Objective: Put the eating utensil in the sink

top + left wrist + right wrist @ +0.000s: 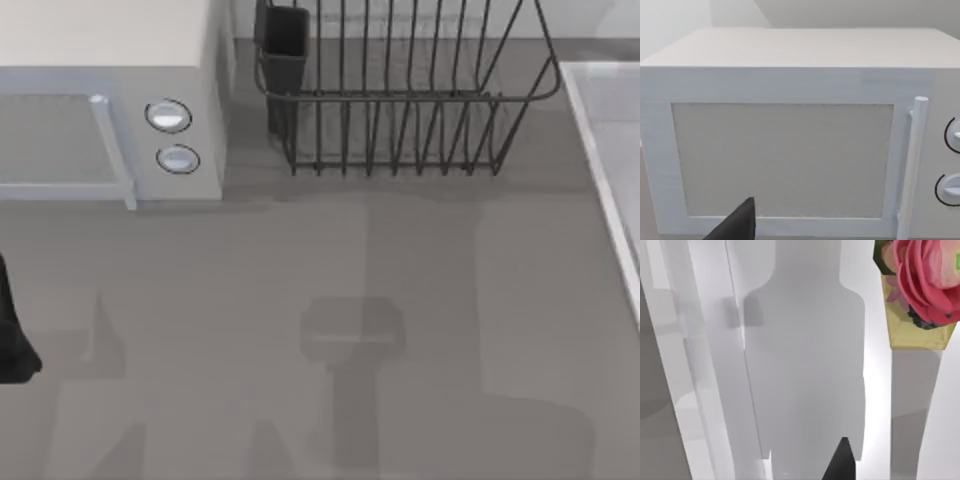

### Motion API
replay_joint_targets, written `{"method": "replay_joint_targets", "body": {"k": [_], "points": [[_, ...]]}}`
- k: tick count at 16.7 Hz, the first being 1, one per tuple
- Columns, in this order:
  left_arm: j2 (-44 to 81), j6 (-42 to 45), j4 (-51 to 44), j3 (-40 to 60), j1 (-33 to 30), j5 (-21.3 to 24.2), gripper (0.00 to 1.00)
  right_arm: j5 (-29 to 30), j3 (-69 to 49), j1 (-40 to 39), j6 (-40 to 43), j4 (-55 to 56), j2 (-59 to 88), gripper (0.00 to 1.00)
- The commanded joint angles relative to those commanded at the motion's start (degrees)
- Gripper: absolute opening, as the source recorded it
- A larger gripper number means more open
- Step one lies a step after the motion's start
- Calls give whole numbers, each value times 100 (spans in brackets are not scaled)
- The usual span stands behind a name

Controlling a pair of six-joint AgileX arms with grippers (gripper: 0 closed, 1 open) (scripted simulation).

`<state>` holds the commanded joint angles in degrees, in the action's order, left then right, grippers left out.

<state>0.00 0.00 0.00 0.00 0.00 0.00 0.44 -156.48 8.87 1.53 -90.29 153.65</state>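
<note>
The eating utensil is out of view. The sink [612, 140], a pale grey basin with a lighter raised rim, lies along the table's right edge. A dark part of my left arm [12, 345] sits at the far left edge of the table, in front of the microwave. In the left wrist view a dark tip of the left gripper [737, 226] points at the microwave door. A dark tip of my right gripper [842, 463] hangs over a smooth pale grey surface [805, 365] that carries the arm's shadow.
A white microwave [110, 110] with two round knobs stands at the back left. A dark wire dish rack [400, 90] with a black cup holder stands at the back middle. A pink flower in a yellowish pot [920, 290] appears in the right wrist view.
</note>
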Motion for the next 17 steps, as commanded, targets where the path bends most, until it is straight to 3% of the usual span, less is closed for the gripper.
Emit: {"method": "replay_joint_targets", "body": {"k": [6,11,17], "points": [[0,0,0,0,0,0,100,5,1616,-16,-2,1052,-461,0],[0,0,0,0,0,0,100,6,1748,-19,-2,1168,-516,0],[0,0,0,0,0,0,100,6,1748,-19,-2,1168,-516,45]]}}
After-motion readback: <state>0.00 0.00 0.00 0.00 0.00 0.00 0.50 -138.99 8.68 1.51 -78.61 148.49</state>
